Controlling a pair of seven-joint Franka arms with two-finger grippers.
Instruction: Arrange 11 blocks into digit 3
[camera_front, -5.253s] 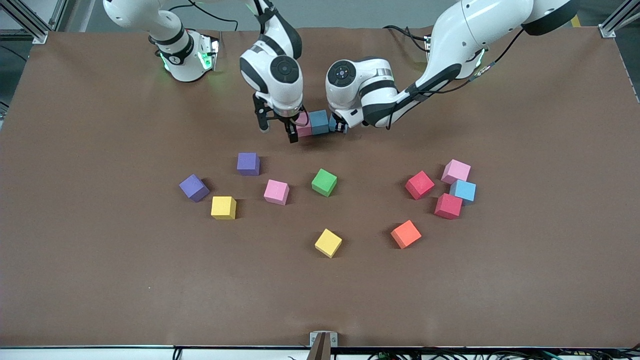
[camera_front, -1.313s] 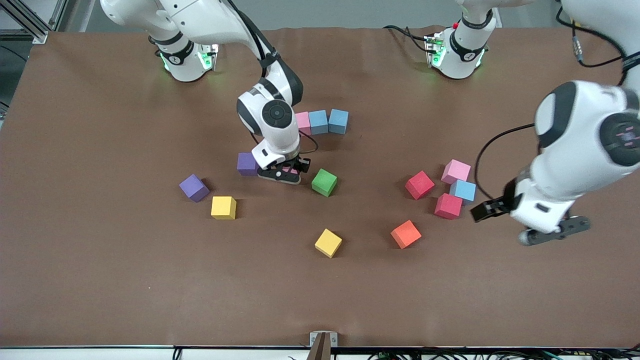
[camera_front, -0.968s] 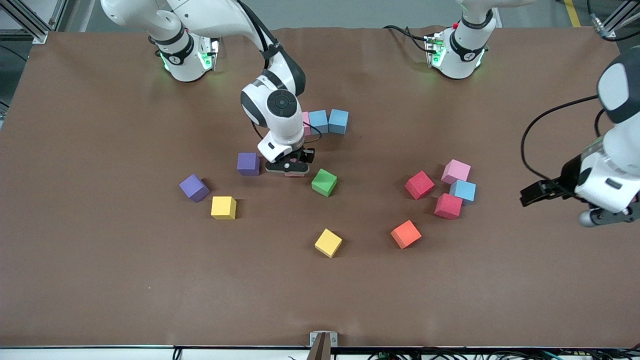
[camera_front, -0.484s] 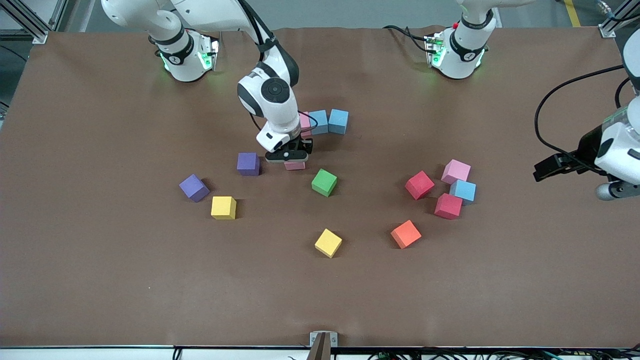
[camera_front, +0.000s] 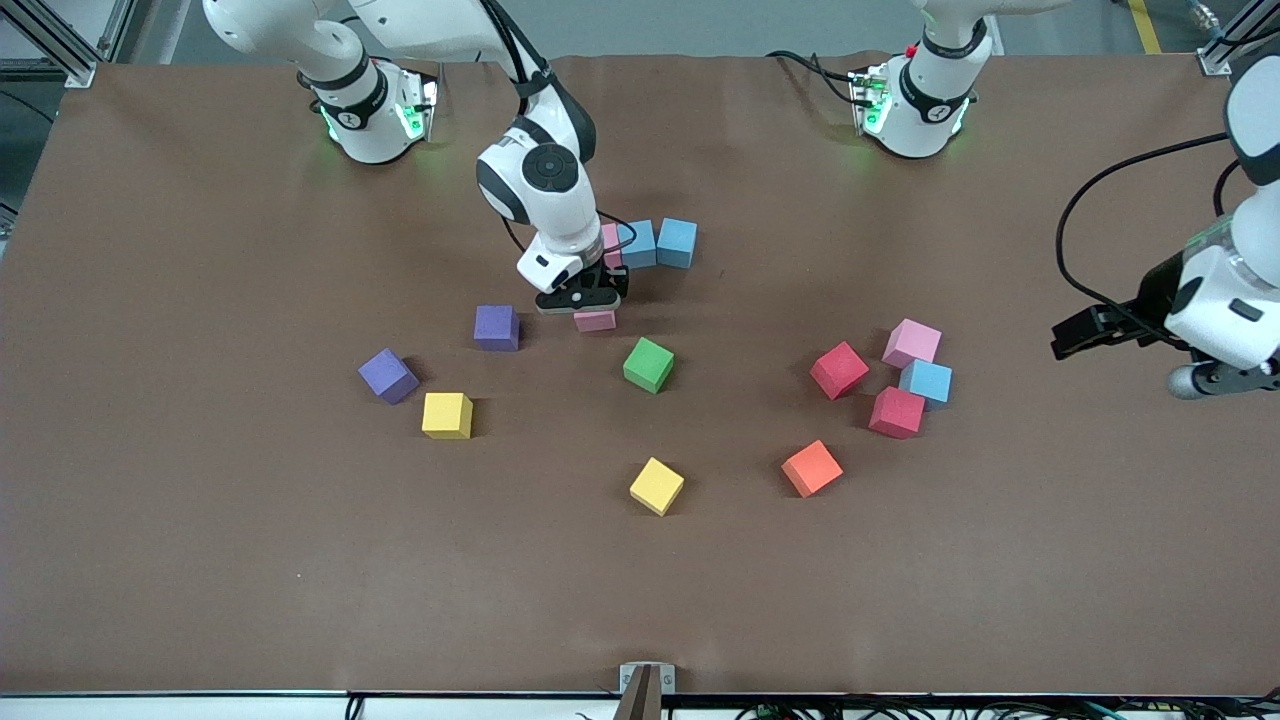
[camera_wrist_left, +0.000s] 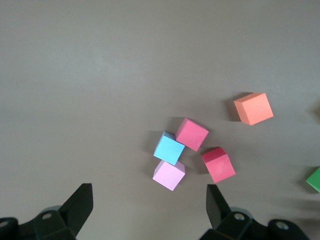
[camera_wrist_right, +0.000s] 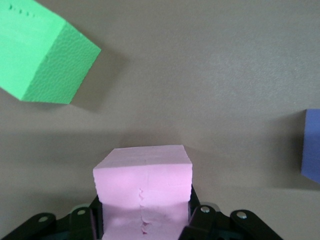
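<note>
Upper centre of the front view, the right gripper (camera_front: 590, 300) clamps a pink cube (camera_front: 595, 320) by two flat sides, lifted just below the pink-and-blue row (camera_front: 650, 243). Foam looks light, squashy, grippy. The left gripper (camera_front: 1130, 335) drifts wide open at the frame's right edge.

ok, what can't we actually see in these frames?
- Front view: the row's pink cube, mostly covered by the right arm's wrist.
- Front view: the held pink cube, top hidden under the right gripper.
- Left wrist view: green cube cut by the frame edge.
- Right wrist view: purple cube cut by the edge.
</note>
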